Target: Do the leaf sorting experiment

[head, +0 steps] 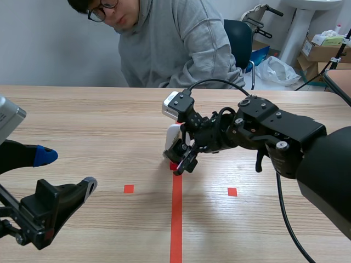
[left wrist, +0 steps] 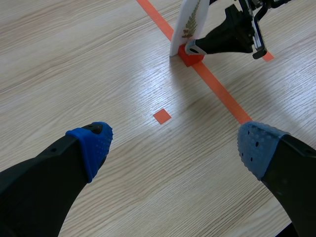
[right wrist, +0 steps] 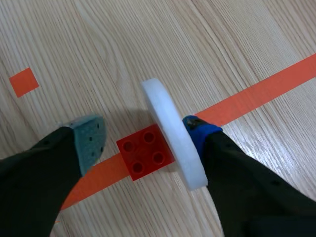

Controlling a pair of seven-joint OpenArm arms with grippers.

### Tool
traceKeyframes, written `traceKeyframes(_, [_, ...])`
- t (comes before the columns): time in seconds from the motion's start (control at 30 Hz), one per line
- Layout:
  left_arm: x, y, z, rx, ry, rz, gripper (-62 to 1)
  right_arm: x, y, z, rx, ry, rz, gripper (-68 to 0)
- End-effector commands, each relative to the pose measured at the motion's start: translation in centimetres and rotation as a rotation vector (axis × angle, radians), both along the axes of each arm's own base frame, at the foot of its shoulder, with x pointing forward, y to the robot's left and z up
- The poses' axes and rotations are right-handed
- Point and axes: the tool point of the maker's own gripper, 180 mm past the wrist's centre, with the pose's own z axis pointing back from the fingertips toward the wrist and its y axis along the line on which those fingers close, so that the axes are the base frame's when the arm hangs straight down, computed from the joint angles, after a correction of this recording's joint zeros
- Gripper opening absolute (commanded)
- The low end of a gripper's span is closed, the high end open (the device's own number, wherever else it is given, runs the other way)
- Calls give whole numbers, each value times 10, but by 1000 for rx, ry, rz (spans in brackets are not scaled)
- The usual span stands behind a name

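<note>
The right gripper [right wrist: 144, 136], fingers apart, straddled the white leaf disc [right wrist: 170, 128] standing on edge against the red brick [right wrist: 143, 155], at 2 o'clock from the splayed left gripper [left wrist: 174, 148]; a one-sided nudge could topple it.

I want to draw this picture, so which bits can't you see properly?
White disc: the left wrist view's edge cuts off its top; the right wrist view shows only its rim, so the leaf print is hidden there.
Red brick: in the scene view the right gripper covers most of it.
</note>
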Motion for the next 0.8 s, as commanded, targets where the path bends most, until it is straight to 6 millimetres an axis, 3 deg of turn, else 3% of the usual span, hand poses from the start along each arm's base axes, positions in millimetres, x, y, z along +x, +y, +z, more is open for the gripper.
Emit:
traceKeyframes(0.0, [2,-5,10,-22,-28,-6,-67,13,4,20,22,-53,5,-432])
traceKeyframes(0.13, [2,-5,10,-22,-28,-6,-67,13,4,20,22,-53,4,-541])
traceKeyframes(0.4, [2,-5,10,-22,-28,-6,-67,13,3,18,13,-48,3,-660])
traceKeyframes(0.77, [2,-5,10,-22,-28,-6,-67,22,-3,27,43,-62,-43,-663])
